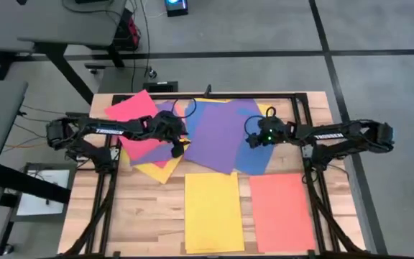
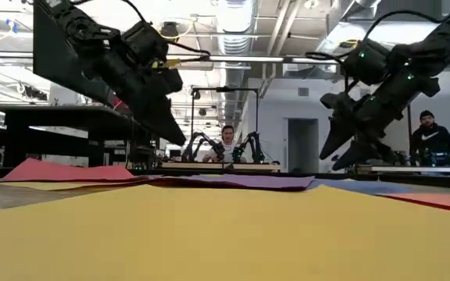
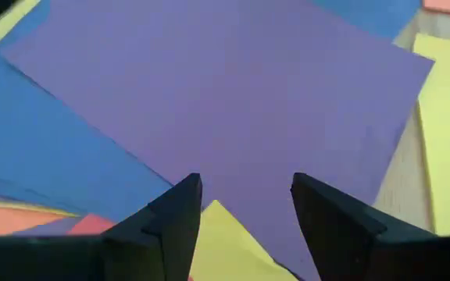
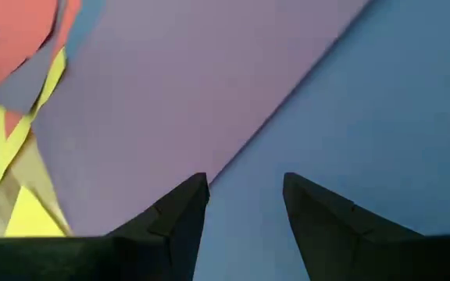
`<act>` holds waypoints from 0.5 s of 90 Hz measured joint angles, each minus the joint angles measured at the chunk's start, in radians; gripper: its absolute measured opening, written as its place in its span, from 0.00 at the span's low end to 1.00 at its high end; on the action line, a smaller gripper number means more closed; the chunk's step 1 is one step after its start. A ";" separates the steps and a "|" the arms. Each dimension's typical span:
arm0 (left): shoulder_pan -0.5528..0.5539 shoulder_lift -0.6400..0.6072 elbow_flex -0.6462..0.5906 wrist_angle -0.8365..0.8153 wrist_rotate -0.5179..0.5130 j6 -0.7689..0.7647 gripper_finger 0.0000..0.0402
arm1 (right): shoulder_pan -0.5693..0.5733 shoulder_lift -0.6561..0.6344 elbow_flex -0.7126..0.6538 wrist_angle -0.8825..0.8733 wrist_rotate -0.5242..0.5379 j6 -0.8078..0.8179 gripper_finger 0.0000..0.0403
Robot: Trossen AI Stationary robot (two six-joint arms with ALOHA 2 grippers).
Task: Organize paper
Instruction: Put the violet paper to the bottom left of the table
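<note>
Across the far half of the table (image 1: pixel 157 208), I see loose paper fanned in a heap, both arms hanging over it.

A purple sheet (image 1: pixel 218 137) lies on top, its edges crossing a blue sheet (image 1: pixel 254 155) on the right and red (image 1: pixel 131 108) and yellow sheets on the left. Near me, a yellow sheet (image 1: pixel 214 212) and a red-orange sheet (image 1: pixel 280 212) lie flat, side by side, bare wood between them. My left gripper (image 1: pixel 180 146) hovers at the purple sheet's left edge, fingers parted, holding nothing. My right gripper (image 1: pixel 252 139) hangs over the purple-blue edge, fingers likewise apart and empty. Both arms reach inward from the table's sides, wrists tilted down.
</note>
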 joint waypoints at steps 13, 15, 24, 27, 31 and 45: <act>-0.012 0.117 0.038 0.044 0.000 0.020 0.45 | -0.004 0.041 0.000 0.030 -0.005 0.028 0.41; -0.012 0.135 0.046 0.046 0.000 0.024 0.45 | -0.004 0.048 0.001 0.034 -0.005 0.030 0.41; -0.016 0.219 0.085 0.073 -0.002 0.041 0.45 | -0.004 0.083 0.016 0.038 -0.006 0.032 0.41; -0.019 0.248 0.099 0.071 -0.002 0.051 0.45 | -0.003 0.096 0.023 0.037 -0.010 0.033 0.41; -0.025 0.284 0.117 0.065 -0.002 0.059 0.45 | -0.003 0.116 0.036 0.042 -0.020 0.033 0.41; -0.054 0.374 0.183 0.076 0.002 0.067 0.45 | 0.003 0.199 0.072 0.045 -0.030 0.034 0.41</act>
